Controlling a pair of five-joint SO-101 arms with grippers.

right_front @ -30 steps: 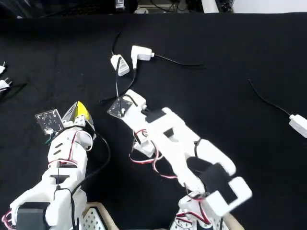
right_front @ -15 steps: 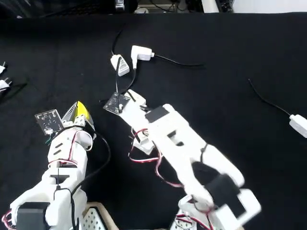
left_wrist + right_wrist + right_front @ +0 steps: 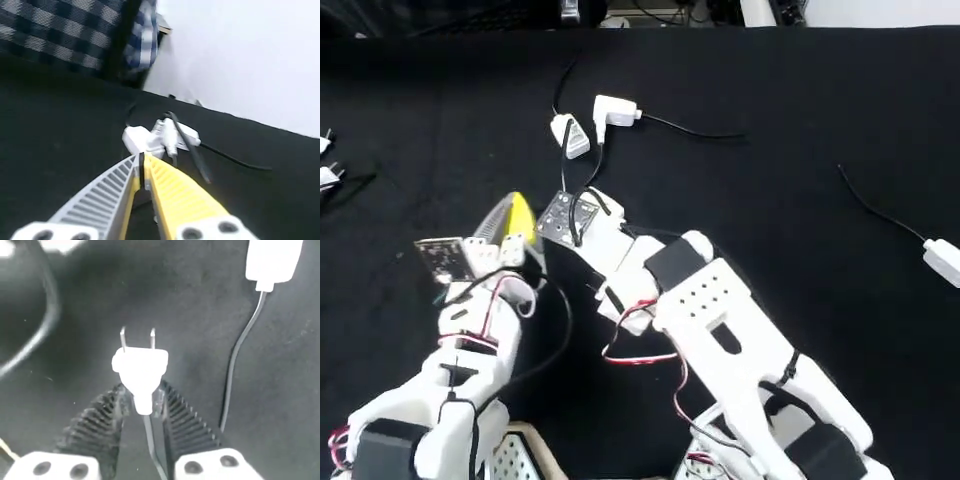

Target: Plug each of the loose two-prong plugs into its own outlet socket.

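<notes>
The right gripper [image 3: 141, 392] was clamped on the plug [image 3: 140, 365] behind its body. That left both prongs [image 3: 152, 337] free and pointing ahead, a hold that suited pushing it in. The socket [image 3: 272, 260] lay on the black table [image 3: 800, 120] ahead and off to one side, not lined up. The left gripper [image 3: 142, 160] hung nearby, fingers [image 3: 170, 192] pressed together and holding nothing, perhaps placed to steady the socket.

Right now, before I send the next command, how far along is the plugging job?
Done: one plug looks plugged in. In hand: the right gripper has its jaws closed on a white plug, prongs bare, apart from the white socket. The left gripper is shut and empty. Left: seating this plug, then the loose plugs at the left edge of the high view.
</notes>
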